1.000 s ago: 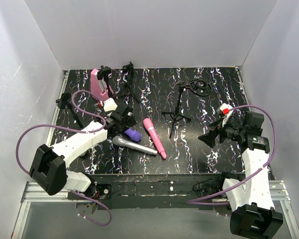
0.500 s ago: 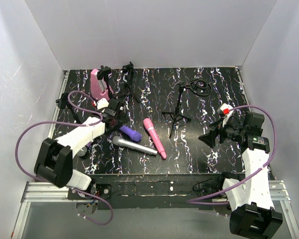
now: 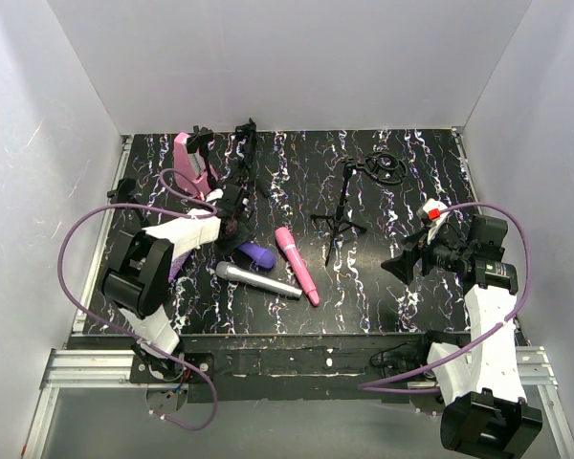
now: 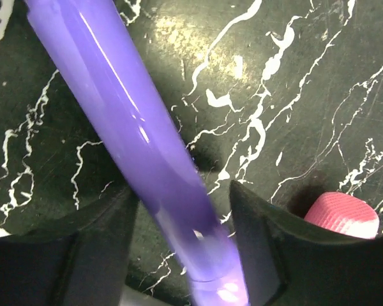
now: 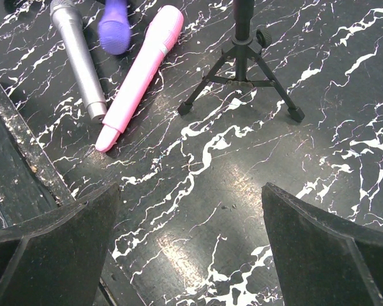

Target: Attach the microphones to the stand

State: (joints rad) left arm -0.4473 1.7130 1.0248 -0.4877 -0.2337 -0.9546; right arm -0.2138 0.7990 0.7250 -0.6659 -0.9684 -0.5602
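My left gripper (image 3: pixel 232 222) (image 4: pixel 184 248) has its jaws closed in on the handle of the dark purple microphone (image 3: pixel 256 254) (image 4: pixel 127 121), which lies low over the black marbled table. The pink microphone (image 3: pixel 297 265) and the silver-grey microphone (image 3: pixel 258 281) lie just right of it; the pink head shows in the left wrist view (image 4: pixel 341 215). A black tripod stand (image 3: pixel 341 208) stands mid-table. My right gripper (image 3: pixel 400 266) (image 5: pixel 191 248) is open and empty, right of the tripod (image 5: pixel 242 70). The glittery purple microphone is partly hidden under my left arm.
More black stands (image 3: pixel 244 158) and a pink wedge-shaped box (image 3: pixel 184 158) are at the back left. A black ring (image 3: pixel 387 168) lies at the back right. White walls enclose the table. The right wrist view shows the silver-grey (image 5: pixel 80 60) and pink (image 5: pixel 140 73) microphones.
My left arm has swung its elbow back and right, and the gripper has turned over the purple microphone's handle. The microphone's head has shifted slightly right. The right arm has not moved.
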